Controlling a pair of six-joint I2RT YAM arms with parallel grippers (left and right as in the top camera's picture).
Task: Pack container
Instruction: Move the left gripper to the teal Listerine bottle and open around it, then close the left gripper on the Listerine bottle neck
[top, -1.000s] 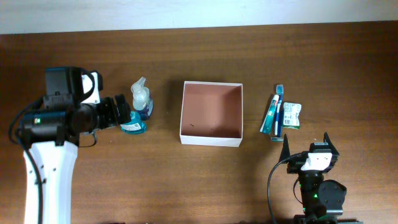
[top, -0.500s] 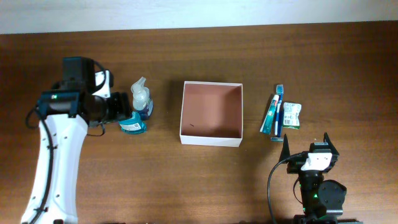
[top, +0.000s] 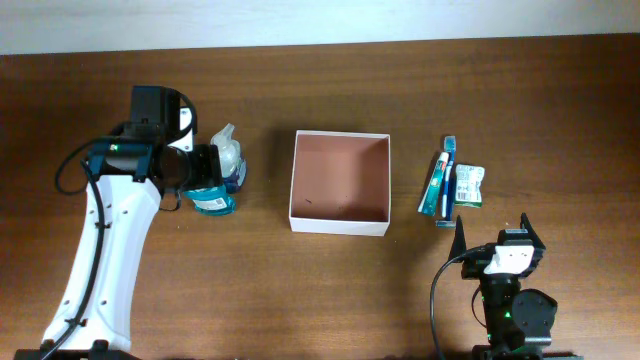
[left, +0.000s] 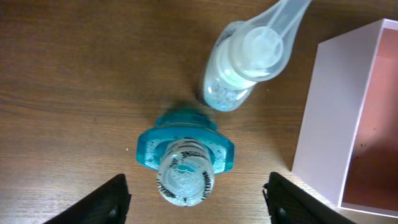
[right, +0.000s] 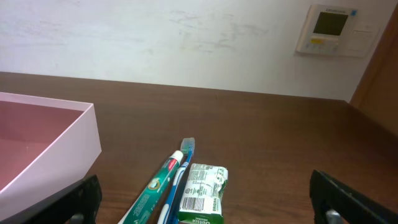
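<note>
**Item 1.** Square shallow white-walled container with reddish-brown inside (top: 340, 172): mid-table, empty.

**Item 2.** Teal plastic bottle with white printed cap (left: 185, 169): between the container and the left edge. It appears to stand upright, cap toward the wrist camera. The cap print is too small to read.

**Item 3.** Clear pump bottle with white head (left: 247, 62): just beside item 2, on the far-edge side.

**Item 4.** Left gripper (left: 198, 202): partly open, holding nothing, fingers flanking item 2 without contact. The container lies toward the right edge from it. This arm is the nearer to both bottles.

**Item 5.** Right gripper (right: 211, 208): spread wide, empty, by the near edge.

**Item 6.** Toothpaste tube (right: 152, 193), blue toothbrush (right: 179, 177) and green-white packet (right: 202, 190): right of the container, long axes running near edge to far edge. The lettering is illegible.
</note>
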